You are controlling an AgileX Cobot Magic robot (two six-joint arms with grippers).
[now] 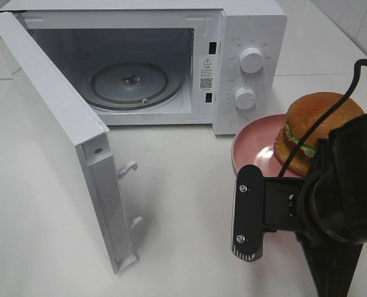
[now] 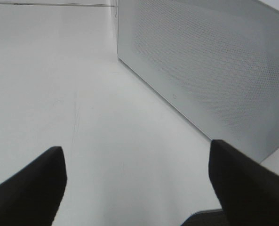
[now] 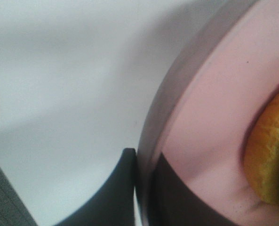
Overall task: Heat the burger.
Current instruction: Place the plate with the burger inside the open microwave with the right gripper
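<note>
The burger (image 1: 316, 120), with a golden-brown bun and green lettuce, sits on a pink plate (image 1: 254, 145) to the right of the microwave's control panel. In the right wrist view my right gripper (image 3: 141, 160) is shut on the plate's rim (image 3: 214, 108), one finger on each side, with the burger's bun (image 3: 271, 150) close by. In the exterior high view the right arm hides those fingers. My left gripper (image 2: 137, 148) is open and empty, high over the white table, facing the open door's outer face (image 2: 214, 61). It is out of the exterior high view.
The white microwave (image 1: 251, 37) stands at the back with its door (image 1: 53, 124) swung wide open to the left. Its glass turntable (image 1: 130, 83) is bare. Two dials sit on its right panel. The white table (image 1: 183, 185) lies in front.
</note>
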